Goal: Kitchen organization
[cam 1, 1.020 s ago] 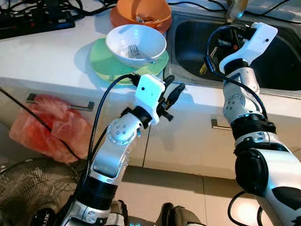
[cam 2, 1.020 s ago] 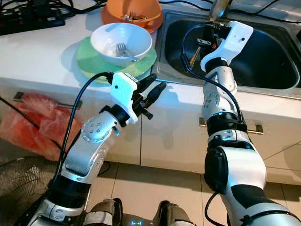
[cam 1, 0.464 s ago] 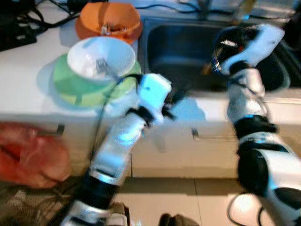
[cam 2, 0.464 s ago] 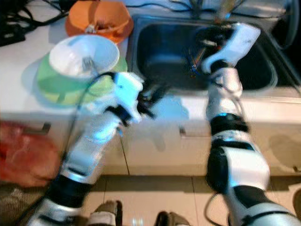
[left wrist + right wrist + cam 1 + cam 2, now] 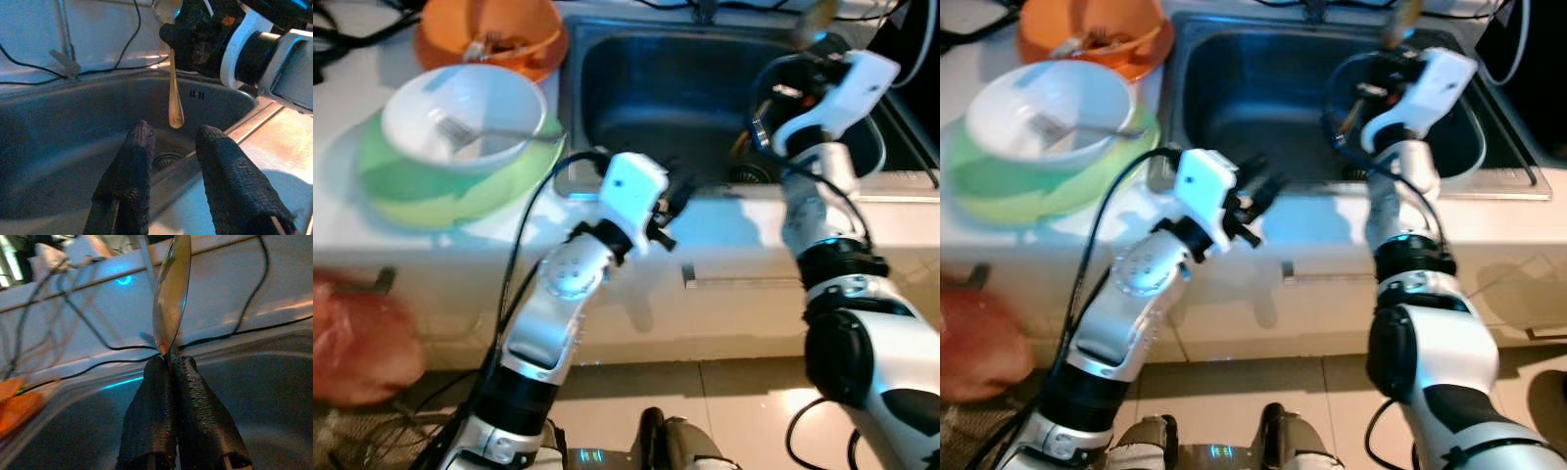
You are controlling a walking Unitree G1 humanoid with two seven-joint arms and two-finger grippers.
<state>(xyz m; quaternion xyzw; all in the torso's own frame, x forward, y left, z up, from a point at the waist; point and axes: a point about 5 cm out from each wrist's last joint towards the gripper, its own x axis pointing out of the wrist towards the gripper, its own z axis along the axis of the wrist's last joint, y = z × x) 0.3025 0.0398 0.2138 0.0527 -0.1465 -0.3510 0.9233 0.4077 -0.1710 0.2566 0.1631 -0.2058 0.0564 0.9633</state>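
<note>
My right gripper [image 5: 170, 363] is shut on a metal spoon [image 5: 171, 298], holding it upright over the steel sink [image 5: 646, 98]. The spoon's bowl [image 5: 818, 12] points up and its handle [image 5: 174, 93] hangs down toward the drain [image 5: 166, 159]. At the sink's front rim my left gripper [image 5: 680, 191] is open with nothing in it, its fingers [image 5: 137, 161] pointing at the hanging handle. On the counter to the left, a white bowl [image 5: 460, 113] with a fork [image 5: 460, 132] in it sits on a green plate [image 5: 411, 191].
An orange bowl [image 5: 489, 34] holding cutlery stands behind the white bowl. Black cables [image 5: 98, 68] run along the wall behind the sink. A red plastic bag [image 5: 352, 343] hangs low at the left by the cabinet front, and a drawer handle [image 5: 744, 281] lies below the sink.
The whole picture has shifted: the camera moved right, so the bowls sit further left. My left gripper now fronts the sink rim instead of the green plate. The right gripper still holds the spoon.
</note>
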